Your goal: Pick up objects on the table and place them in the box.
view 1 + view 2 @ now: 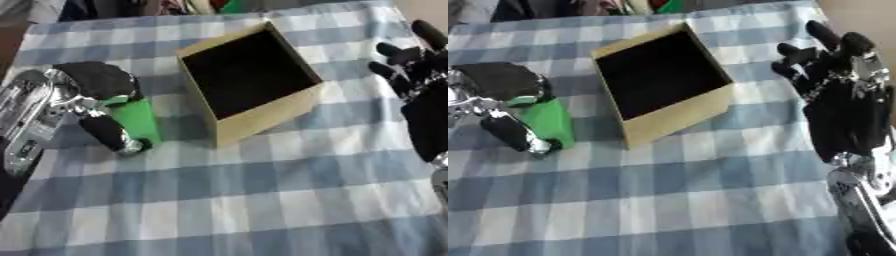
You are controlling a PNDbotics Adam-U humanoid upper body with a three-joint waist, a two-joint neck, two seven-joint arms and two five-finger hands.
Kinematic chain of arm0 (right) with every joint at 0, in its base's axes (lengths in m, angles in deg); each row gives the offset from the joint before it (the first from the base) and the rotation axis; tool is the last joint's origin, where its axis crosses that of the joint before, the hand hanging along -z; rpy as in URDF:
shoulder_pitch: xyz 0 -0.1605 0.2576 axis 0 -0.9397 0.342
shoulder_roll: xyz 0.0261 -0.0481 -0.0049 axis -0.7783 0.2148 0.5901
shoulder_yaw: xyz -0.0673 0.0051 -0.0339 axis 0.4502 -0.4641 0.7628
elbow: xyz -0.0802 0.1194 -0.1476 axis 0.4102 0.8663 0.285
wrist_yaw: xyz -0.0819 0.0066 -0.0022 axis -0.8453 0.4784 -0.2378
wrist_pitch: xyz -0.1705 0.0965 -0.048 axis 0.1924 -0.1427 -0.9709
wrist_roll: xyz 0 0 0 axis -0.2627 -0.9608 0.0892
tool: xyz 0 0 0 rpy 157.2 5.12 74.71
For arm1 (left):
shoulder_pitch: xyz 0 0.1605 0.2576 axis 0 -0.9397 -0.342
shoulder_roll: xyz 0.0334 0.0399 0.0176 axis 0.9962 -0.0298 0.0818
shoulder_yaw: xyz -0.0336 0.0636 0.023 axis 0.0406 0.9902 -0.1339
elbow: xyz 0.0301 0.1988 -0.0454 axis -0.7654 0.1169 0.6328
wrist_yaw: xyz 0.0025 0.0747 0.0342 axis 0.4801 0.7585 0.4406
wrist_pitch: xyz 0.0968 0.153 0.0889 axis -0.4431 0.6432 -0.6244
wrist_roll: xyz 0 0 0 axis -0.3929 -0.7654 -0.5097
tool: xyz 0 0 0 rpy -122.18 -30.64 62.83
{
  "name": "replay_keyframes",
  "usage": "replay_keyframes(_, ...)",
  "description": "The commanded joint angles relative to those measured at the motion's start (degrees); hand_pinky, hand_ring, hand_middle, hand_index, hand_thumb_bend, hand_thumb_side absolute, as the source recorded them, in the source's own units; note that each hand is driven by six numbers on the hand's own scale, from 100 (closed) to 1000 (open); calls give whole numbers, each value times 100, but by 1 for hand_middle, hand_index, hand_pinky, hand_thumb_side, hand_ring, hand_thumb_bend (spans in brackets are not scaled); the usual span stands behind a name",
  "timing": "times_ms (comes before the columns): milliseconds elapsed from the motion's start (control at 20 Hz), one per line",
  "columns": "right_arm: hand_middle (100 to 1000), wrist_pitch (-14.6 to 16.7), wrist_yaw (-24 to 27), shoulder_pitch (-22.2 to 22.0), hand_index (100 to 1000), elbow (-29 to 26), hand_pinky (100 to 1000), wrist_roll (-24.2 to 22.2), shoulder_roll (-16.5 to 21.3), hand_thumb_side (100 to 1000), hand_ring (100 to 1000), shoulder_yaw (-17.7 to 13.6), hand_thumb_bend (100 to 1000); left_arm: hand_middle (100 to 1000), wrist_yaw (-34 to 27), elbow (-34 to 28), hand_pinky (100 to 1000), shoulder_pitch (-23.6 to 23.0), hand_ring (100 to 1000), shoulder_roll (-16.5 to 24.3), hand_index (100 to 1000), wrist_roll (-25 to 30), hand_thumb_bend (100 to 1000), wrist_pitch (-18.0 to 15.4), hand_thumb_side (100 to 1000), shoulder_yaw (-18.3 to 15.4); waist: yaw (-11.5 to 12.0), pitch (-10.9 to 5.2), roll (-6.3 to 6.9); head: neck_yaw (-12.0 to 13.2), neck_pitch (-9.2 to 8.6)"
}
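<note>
Your left robot hand (101, 97) is curled round a green block (137, 120) at the left side of the worktop (262, 200), which is covered in a blue-and-white checked cloth. The block is a plain, bright green, flat-sided and box-like; its upper part is hidden under your dark fingers (96, 77), and your thumb (109, 132) lies against its near face. Whether its lower end touches the cloth, you cannot tell. Just to its right stands the box (262, 117): open-topped, tan cardboard walls, dark inside, set askew to the checks. Block and box sit close but apart. Your right robot hand (846, 100) hangs at the right edge, beside the box, fingers spread and straight, holding nothing.
</note>
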Motion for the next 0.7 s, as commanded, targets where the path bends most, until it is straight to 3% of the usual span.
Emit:
replay_keyframes(50,547,-26,-19,22,901,-99,823,15,44,881,867,-43,100,513,-170,-226,541,58,554,219,612,163,100,-77,570,-138,15,-162,48,-14,37)
replay_keyframes(350,547,-14,-22,16,900,-99,823,17,45,881,867,-55,100,508,-435,-615,544,87,547,293,619,184,100,-43,499,-346,34,-168,39,-23,-5)
replay_keyframes(700,549,98,34,111,899,-99,821,-4,130,886,865,-80,100,512,-818,-1087,563,457,551,529,634,-237,100,425,408,-753,-56,-109,32,2,-159)
